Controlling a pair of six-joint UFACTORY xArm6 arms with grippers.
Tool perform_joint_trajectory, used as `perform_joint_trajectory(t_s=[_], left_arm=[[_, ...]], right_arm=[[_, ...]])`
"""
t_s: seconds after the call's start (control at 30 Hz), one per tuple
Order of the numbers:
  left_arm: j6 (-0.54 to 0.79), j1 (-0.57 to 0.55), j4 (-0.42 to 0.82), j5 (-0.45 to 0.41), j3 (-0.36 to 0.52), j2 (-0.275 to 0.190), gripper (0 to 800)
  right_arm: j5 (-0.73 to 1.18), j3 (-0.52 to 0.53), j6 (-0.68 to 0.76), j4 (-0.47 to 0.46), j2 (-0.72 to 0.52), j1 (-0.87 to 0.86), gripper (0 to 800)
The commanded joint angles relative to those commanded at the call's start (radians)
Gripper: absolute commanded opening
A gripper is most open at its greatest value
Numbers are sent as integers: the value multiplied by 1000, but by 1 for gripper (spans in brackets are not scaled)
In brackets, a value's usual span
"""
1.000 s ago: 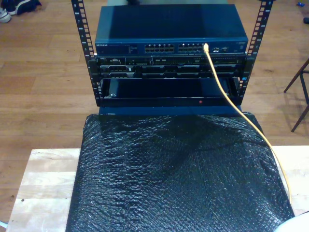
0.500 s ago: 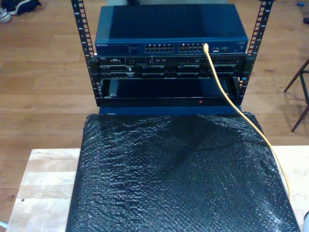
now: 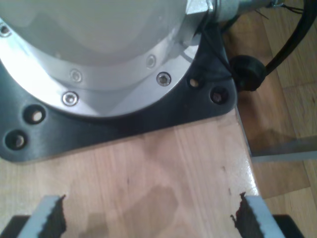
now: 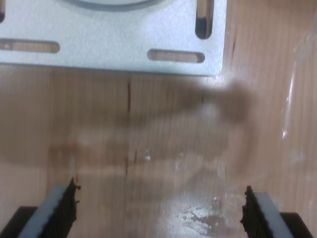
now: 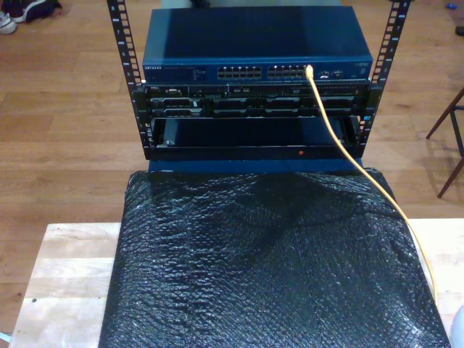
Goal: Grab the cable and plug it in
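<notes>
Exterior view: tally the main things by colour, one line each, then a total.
Yellow-orange: 1, the cable
Blue: 1, the network switch
Black: 2, the rack and the bubble-wrap sheet
Total: 4

First gripper fingers (image 3: 49, 218): pale grey bars are being shown, faced with ragged black pads.
Second gripper fingers (image 4: 57, 210): the same grey bars with torn black padding are being seen.
Arm base (image 3: 99, 54): a rounded silver flange is being shown, ringed with screws, on a black plate (image 3: 124, 124) with bolt holes.
Black cable (image 3: 292, 34): thick, and being routed beside the base.
Mounting plate (image 4: 114, 44): pale metal, slotted.
</notes>
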Motion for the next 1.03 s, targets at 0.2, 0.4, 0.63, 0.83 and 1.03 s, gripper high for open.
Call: perform_joint_trajectory(t_s=[0.2, 0.4, 0.63, 0.83, 1.03], left_arm=[[0, 0, 0, 0, 0, 2, 800], [0, 0, 0, 0, 0, 0, 800], [0, 0, 0, 0, 0, 0, 800], [0, 0, 0, 0, 0, 0, 800], [0, 0, 0, 0, 0, 2, 800]], right_arm=[[-21, 14, 2, 0, -8, 0, 798], [-21, 14, 2, 0, -8, 0, 798], [-21, 14, 2, 0, -8, 0, 798], [-21, 14, 2, 0, -8, 0, 798], [-21, 14, 2, 2, -8, 0, 798]])
